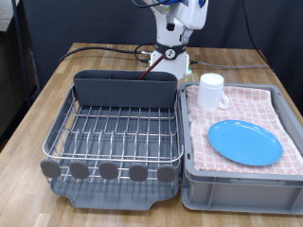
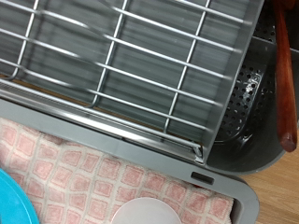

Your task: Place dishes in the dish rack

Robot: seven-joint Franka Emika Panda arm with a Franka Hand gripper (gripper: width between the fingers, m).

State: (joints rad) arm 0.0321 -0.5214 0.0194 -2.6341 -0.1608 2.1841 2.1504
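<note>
The silver wire dish rack (image 1: 114, 128) on its dark tray fills the exterior view's left; its wires hold nothing. The dark grey utensil caddy (image 1: 123, 90) stands along its far side. My gripper (image 1: 167, 59) hangs just behind the caddy's right end. A reddish-brown wooden spoon (image 1: 150, 66) slants down into the caddy. In the wrist view the spoon (image 2: 283, 84) stands in the perforated caddy (image 2: 248, 103) beside the rack (image 2: 121, 56); no fingers show there. The light-blue plate (image 1: 244, 142) and the white mug (image 1: 210, 92) lie in the bin on the right.
The grey plastic bin (image 1: 237, 180) lined with pink checked cloth (image 1: 237, 99) sits against the rack's right side. Its rim (image 2: 215, 182), the plate's edge (image 2: 11, 201) and the mug's top (image 2: 149, 213) show in the wrist view. Cables trail behind the rack.
</note>
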